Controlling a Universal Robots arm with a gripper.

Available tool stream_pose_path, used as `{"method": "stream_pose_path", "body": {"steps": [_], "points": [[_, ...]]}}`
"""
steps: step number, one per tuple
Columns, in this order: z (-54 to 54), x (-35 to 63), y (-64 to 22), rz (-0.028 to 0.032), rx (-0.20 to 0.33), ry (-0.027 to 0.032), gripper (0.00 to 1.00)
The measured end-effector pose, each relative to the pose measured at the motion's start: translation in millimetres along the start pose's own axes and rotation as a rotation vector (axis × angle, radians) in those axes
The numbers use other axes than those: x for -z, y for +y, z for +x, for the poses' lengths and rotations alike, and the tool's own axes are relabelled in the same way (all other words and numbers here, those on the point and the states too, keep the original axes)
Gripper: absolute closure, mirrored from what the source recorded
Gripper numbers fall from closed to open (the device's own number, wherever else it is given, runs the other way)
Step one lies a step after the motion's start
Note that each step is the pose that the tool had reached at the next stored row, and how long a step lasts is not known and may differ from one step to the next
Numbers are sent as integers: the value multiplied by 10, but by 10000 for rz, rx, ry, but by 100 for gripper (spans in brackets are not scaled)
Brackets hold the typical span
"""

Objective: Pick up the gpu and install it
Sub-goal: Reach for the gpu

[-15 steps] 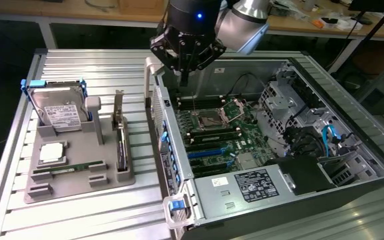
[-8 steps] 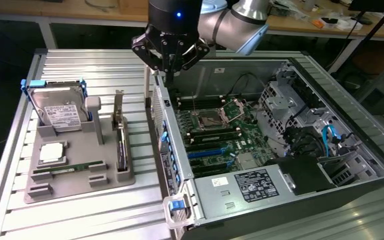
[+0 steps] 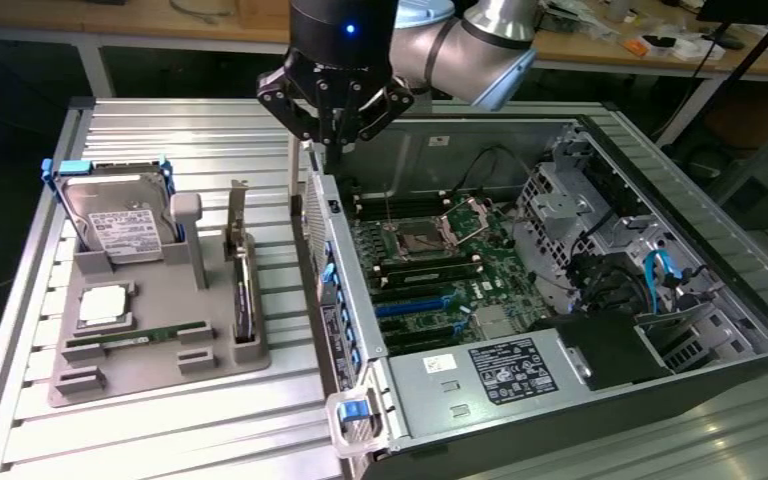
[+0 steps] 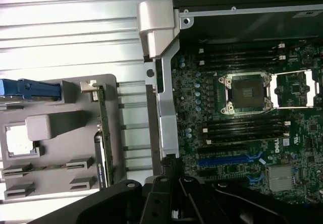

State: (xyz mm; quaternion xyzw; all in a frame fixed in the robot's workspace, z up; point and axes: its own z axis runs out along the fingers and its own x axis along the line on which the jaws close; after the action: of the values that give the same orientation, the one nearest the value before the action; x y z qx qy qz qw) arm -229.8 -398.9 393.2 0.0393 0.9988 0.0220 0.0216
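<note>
Slatted metal bench (image 3: 157, 125): open PC case (image 3: 491, 140) beside grey tray (image 3: 157, 372). Gripper (image 3: 335, 150) clenched, apparently empty, above case's near wall. Gpu (image 3: 241, 270) stands on edge in tray, on the side next to the case, long axis parallel to that wall.

The gpu (image 3: 243, 295) stands on edge in the gray holder (image 3: 157, 372), on the side next to the open PC case. Its faces cannot be made out, and its lower edge is hidden in the slot. The hard drive's (image 3: 117, 215) lower end sinks behind the holder's wall. Its label print is too small to read, as is the power supply's sticker (image 3: 504, 365). The arm (image 3: 484, 40) is cut off by the exterior view's top edge. In the wrist view the jaws are a dark mass cut by the picture's edge.
</note>
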Motion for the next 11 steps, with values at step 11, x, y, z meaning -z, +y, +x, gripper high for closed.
{"method": "stream_pose_path", "body": {"steps": [11], "points": [[380, 0, -30, 6, 13, 110, 89]]}}
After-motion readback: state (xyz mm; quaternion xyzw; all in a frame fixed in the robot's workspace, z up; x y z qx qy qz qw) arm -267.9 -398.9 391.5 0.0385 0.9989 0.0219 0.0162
